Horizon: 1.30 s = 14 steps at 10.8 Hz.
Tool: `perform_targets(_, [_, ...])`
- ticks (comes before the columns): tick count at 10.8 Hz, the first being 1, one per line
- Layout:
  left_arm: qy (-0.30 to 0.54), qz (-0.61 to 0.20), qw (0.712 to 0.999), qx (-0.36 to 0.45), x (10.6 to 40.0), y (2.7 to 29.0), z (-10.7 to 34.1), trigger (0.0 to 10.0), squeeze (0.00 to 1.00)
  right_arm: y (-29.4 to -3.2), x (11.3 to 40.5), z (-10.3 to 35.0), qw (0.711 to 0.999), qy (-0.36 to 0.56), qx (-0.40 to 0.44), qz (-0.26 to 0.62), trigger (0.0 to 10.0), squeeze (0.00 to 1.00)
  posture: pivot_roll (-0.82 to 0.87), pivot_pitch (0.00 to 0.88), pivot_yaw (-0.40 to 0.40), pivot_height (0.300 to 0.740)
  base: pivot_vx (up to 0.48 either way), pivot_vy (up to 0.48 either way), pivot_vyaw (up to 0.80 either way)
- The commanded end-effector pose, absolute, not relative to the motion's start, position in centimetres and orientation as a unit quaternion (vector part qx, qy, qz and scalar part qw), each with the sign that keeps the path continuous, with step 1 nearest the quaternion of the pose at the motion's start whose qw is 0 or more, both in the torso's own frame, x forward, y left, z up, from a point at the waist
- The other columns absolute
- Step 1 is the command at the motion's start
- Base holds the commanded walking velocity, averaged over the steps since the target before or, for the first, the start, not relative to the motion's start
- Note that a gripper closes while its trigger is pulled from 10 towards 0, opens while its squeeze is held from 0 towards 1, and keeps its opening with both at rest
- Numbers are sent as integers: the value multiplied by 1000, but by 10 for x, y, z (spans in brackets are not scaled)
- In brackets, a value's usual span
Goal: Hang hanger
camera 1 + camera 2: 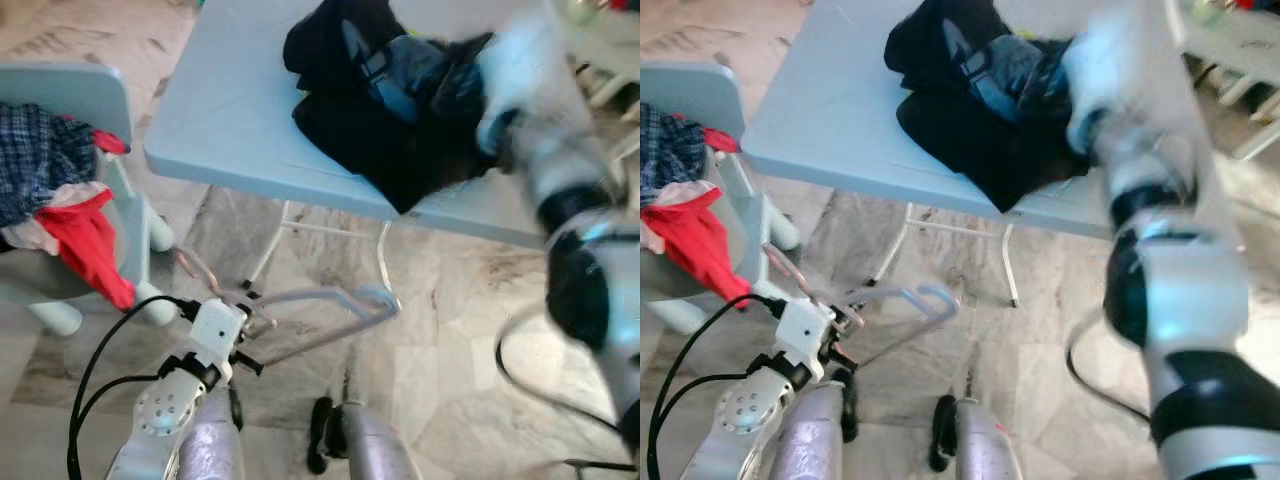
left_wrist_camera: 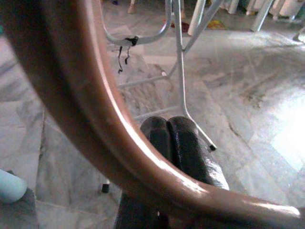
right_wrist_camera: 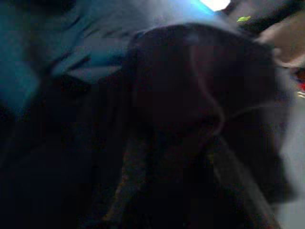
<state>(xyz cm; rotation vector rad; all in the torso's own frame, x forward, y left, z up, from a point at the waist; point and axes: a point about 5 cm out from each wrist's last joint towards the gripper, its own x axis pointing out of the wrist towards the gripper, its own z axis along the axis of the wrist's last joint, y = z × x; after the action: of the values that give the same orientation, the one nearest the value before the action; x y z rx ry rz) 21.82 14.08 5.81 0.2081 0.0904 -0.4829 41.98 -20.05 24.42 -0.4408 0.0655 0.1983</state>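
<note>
The left gripper (image 2: 167, 131) is closed on the hanger (image 1: 330, 305), its 2 black fingers (image 2: 188, 148) pressed together beneath the hanger's brown curved hook, which arcs close across the left wrist view. In the head views the hanger juts out ahead of this gripper, low over the marble floor (image 1: 440, 340): the brown hook rises just beside the wrist, and the pale grey frame reaches forward toward the table legs (image 1: 385, 260).

Beyond the hanger stands the light blue folding table (image 1: 230, 110). A heap of dark clothes (image 1: 390, 110), black with a blue-grey piece on top, lies on it near the front edge, one fold drooping over that edge.

The right arm (image 1: 1160, 230) is blurred and stretches up to that heap, so the right gripper (image 1: 490, 125) sits at the edge of the clothes. The right wrist view is dim and smeared, showing dark cloth close up, and whether its fingers are open or closed cannot be told.

Well off to the left gripper's outer side is a pale blue chair (image 1: 70, 95) draped with a checked garment (image 1: 40, 155) and a red cloth (image 1: 95, 245).
</note>
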Motion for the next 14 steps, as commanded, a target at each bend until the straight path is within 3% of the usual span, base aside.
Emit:
perform_targets(1, [61, -249, 961, 104, 215, 138, 52, 10000, 0, -207, 418, 244, 959, 45, -252, 119, 10000, 1000, 144, 212, -146, 740, 0, 0, 0])
perform_targets(2, [68, -251, 959, 107, 217, 137, 49, 10000, 0, -215, 411, 222, 937, 81, -308, 146, 10000, 1000, 128, 205, -139, 740, 0, 0, 0])
perform_targets(4, [70, -252, 959, 109, 216, 136, 47, 10000, 0, -238, 404, 213, 953, 47, -289, 79, 10000, 1000, 110, 193, -138, 740, 0, 0, 0])
perform_targets(6, [52, -209, 969, 118, 225, 147, 51, 10000, 0, -273, 381, 191, 984, -30, -175, -15, 10000, 1000, 102, 171, -123, 740, 0, 0, 0])
perform_targets(7, [45, -192, 974, 112, 230, 151, 55, 10000, 0, -278, 370, 180, 990, -67, -117, -41, 10000, 1000, 91, 160, -116, 740, 0, 0, 0])
perform_targets(9, [33, -186, 975, 115, 240, 151, 59, 10000, 0, -288, 351, 171, 983, -122, -93, -106, 10000, 1000, 75, 147, -109, 740, 0, 0, 0])
perform_targets(11, [20, -174, 978, 111, 242, 150, 61, 10000, 0, -290, 340, 173, 978, -150, -92, -116, 10000, 1000, 64, 141, -109, 740, 0, 0, 0])
perform_targets(12, [3, -110, 988, 111, 245, 158, 67, 10000, 0, -288, 331, 169, 976, -157, -90, -118, 10000, 1000, 56, 125, -114, 740, 0, 0, 0])
perform_targets(13, [4, -96, 990, 99, 245, 159, 67, 10000, 0, -285, 327, 164, 979, -152, -61, -122, 10000, 1000, 53, 123, -113, 740, 0, 0, 0])
perform_targets(14, [6, -95, 992, 87, 247, 154, 65, 10000, 0, -262, 320, 143, 990, -124, -3, -64, 10000, 1000, 45, 120, -105, 740, 0, 0, 0])
